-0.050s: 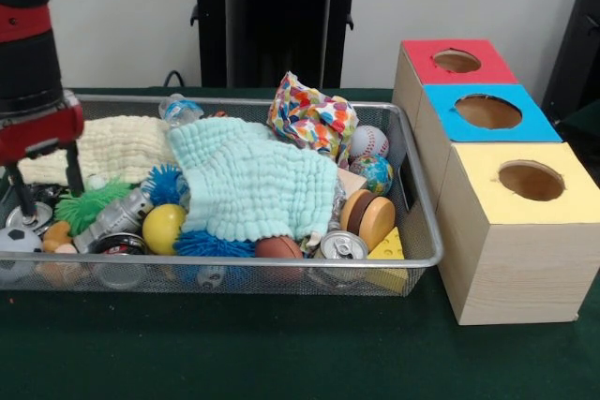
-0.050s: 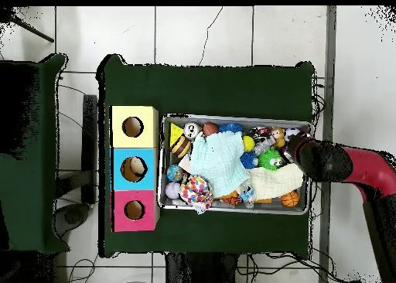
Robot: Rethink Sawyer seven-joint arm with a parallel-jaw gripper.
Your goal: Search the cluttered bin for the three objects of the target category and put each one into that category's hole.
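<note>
Front view: claw (image 1: 44,183) low inside bin (image 1: 424,231).

A lab: tiled floor (image 2: 232,32), cloth-covered table (image 1: 281,353), 3 sorting boxes (image 1: 516,222).

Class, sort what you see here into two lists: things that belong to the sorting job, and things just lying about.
Belongs to the job:
wire bin
red-topped box
blue-topped box
yellow-topped box
gripper
baseball
yellow ball
soda can

Lying about:
mint cloth
cream cloth
green table cover
</note>
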